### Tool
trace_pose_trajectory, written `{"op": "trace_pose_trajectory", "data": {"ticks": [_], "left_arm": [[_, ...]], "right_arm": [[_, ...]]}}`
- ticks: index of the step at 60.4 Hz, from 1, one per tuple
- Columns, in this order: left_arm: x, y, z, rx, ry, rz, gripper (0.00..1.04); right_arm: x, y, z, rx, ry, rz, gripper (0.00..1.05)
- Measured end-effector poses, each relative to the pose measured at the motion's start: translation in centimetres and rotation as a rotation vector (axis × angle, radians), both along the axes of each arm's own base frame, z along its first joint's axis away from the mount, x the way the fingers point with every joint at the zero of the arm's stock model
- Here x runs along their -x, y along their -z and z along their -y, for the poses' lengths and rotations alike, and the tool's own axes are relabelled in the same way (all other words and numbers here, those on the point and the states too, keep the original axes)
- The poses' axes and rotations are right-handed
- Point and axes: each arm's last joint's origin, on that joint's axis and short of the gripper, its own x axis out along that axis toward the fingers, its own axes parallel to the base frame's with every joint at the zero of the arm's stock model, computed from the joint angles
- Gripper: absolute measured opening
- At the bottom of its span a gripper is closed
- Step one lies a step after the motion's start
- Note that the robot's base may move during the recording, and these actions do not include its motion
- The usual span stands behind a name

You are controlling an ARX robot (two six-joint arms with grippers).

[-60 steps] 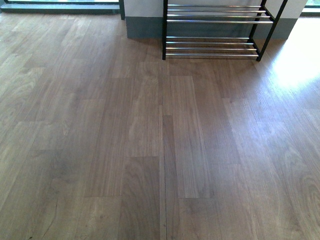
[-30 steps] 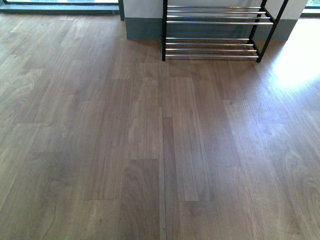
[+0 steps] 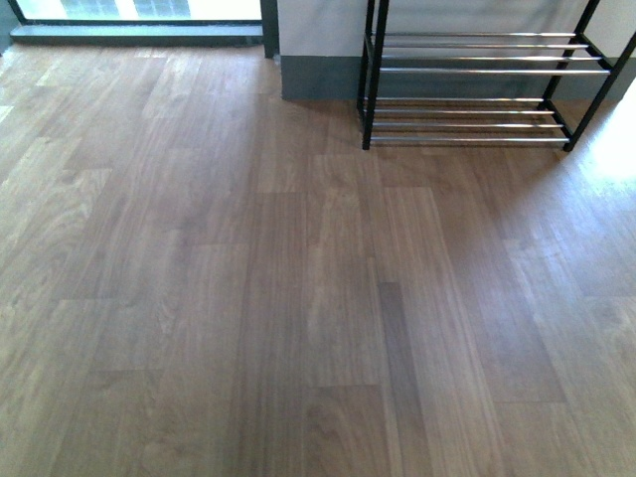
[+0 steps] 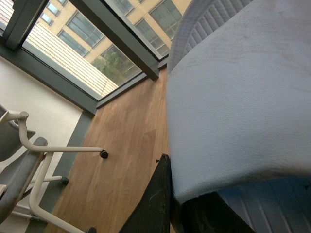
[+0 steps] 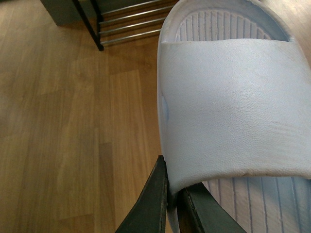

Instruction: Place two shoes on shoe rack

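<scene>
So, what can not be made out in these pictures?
Front view: shoe rack is cut off by the top and right edges, so its upper tiers are unseen; no arms show.
Left wrist view: pale blue slide overflows the frame, both ends cut off.
Right wrist view: second slide has one end cut off and covers most of the rack.

Brown wood-plank floor (image 3: pixel 248 298) fills the room, with a low window (image 3: pixel 139 8) at 11 o'clock, a pale wall (image 3: pixel 318 20) with grey skirting (image 3: pixel 318 78) at 12, and sun glare (image 3: pixel 621 149) at 2 o'clock. A white-framed wheeled chair (image 4: pixel 58 148) stands near tall dark-framed glazing (image 4: pixel 82 29).
</scene>
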Motion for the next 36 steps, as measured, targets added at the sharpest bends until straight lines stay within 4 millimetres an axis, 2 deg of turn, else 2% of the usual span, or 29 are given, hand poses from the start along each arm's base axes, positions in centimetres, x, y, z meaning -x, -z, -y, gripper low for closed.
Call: {"op": "trace_pose_trajectory", "data": {"ticks": [36], "left_arm": [[0.01,-0.03,0.0,0.0,-0.003,0.001,0.02]], "right_arm": [[-0.04,0.01,-0.12,-0.001,-0.008,0.0,0.02]]}}
